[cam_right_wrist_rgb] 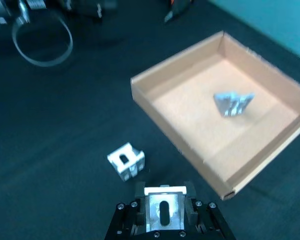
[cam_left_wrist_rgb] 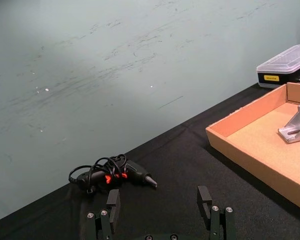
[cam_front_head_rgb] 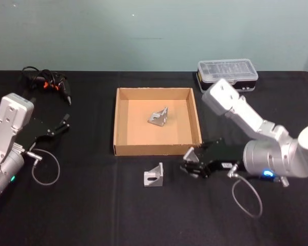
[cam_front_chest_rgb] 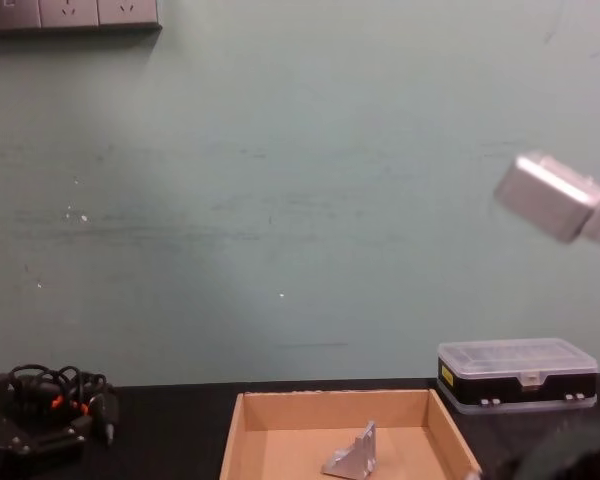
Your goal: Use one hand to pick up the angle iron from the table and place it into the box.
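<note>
My right gripper (cam_front_head_rgb: pixel 189 163) hovers over the black table (cam_front_head_rgb: pixel 92 215) just in front of the box's front right corner, shut on a silver angle iron (cam_front_head_rgb: pixel 191 154). In the right wrist view, that angle iron (cam_right_wrist_rgb: pixel 164 212) sits between the fingers of the right gripper (cam_right_wrist_rgb: pixel 164 194). A second angle iron (cam_front_head_rgb: pixel 154 175) stands on the table to its left, also seen as the loose angle iron (cam_right_wrist_rgb: pixel 126 160). A third angle iron (cam_front_head_rgb: pixel 158 117) lies inside the tan cardboard box (cam_front_head_rgb: pixel 154 149). My left gripper (cam_front_head_rgb: pixel 61 124) rests open at the far left.
A black plastic case with a clear lid (cam_front_head_rgb: pixel 227 72) stands behind the box at the right. A black and orange corded tool (cam_front_head_rgb: pixel 47 84) lies at the back left. Loose cable loops hang from both wrists. Bare table runs along the front.
</note>
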### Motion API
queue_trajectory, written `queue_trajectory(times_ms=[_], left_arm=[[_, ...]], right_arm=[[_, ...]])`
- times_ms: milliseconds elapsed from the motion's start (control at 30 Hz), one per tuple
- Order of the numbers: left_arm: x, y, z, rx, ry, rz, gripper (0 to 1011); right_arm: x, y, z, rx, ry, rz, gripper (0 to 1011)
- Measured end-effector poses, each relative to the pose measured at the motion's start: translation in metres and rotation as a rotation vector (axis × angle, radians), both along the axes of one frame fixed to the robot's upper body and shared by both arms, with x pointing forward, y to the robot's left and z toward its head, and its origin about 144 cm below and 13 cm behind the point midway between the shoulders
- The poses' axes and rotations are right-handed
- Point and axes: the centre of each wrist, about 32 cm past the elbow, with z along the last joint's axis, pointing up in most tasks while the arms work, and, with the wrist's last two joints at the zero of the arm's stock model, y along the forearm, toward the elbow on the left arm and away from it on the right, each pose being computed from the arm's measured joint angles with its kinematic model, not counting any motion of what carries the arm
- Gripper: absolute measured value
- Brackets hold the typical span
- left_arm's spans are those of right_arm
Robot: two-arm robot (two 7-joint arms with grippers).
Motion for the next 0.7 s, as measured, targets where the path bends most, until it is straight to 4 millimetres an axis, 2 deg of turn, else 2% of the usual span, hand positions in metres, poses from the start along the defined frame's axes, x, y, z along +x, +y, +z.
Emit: queue_trajectory(times_ms=[233, 400, 567, 700], left_arm=[[0.000, 0.000, 0.000, 0.000, 0.000, 0.000, 1011], [0.000, 0.000, 0.000, 0.000, 0.000, 0.000, 1011], [0.000, 0.000, 0.000, 0.000, 0.000, 0.000, 1011], [0.000, 0.000, 0.000, 0.000, 0.000, 0.000, 1012]], right_arm=[[0.012, 0.002, 0.023, 0.036, -0.058, 0.006, 451], [0.032, 0.007, 0.037, 0.048, -0.080, 0.005, 451], [0.051, 0.015, 0.042, 0.041, -0.096, -0.020, 451], [0.074, 0.019, 0.037, 0.060, -0.085, -0.086, 451]])
